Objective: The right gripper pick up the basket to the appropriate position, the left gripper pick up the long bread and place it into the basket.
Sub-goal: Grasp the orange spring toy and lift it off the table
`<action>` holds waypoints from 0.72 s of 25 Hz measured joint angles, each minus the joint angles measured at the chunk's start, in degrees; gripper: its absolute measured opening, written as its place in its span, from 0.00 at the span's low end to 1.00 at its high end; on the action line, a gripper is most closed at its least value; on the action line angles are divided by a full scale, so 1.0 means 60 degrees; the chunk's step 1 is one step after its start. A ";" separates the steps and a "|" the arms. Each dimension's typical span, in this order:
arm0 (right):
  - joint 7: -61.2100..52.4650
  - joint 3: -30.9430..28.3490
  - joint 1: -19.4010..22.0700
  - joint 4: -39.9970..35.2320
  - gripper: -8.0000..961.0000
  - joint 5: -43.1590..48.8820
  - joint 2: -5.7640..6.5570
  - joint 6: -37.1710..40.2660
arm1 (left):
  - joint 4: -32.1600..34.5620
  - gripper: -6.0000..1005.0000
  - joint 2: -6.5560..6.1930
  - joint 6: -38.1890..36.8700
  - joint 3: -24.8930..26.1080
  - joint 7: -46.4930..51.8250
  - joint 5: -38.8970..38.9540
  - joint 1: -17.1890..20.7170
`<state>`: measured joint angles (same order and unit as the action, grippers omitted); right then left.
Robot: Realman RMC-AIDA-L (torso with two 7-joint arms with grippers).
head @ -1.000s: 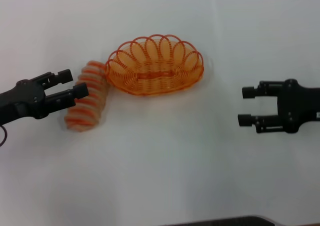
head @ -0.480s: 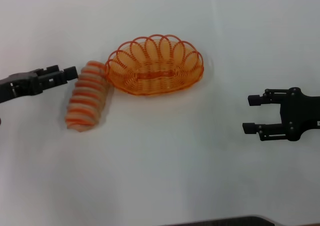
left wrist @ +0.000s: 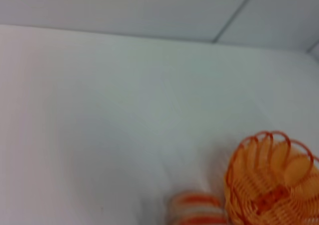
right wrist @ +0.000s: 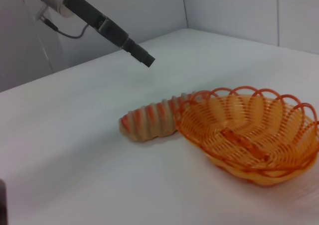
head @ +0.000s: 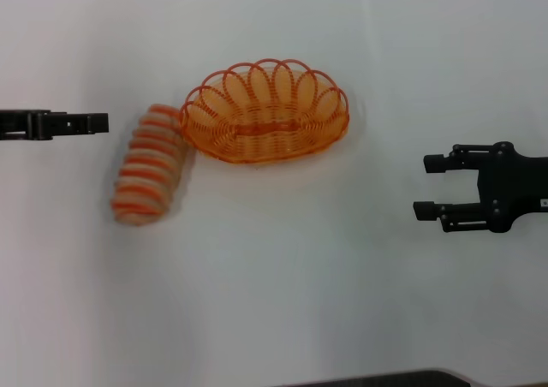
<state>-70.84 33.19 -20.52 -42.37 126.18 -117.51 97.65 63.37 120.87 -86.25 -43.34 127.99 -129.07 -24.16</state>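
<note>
White table (head: 274,301): long bread (head: 150,166) lies beside left gripper (head: 96,123).

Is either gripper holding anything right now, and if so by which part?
Nothing is held. The right gripper is open and empty, away from the basket. The left gripper is above the table, off the long bread.

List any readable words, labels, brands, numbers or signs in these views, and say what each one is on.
No text can be read in any view.
The right gripper has a small white mark on its arm at the frame edge; too small to read.
The left gripper, the basket and the long bread carry no lettering.
A green light glows on the left arm in the right wrist view; it is no sign or numeral.
</note>
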 joint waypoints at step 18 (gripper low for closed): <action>-0.0058 -0.0143 -0.0043 0.0001 0.82 -0.0021 -0.0079 -0.0476 | 0.2644 0.82 0.0512 -0.0776 -0.3834 0.3900 -0.3119 -0.0558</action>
<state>-71.19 32.33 -20.77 -42.36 126.05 -117.98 94.79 79.23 123.94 -90.91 -66.35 151.39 -147.78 -27.51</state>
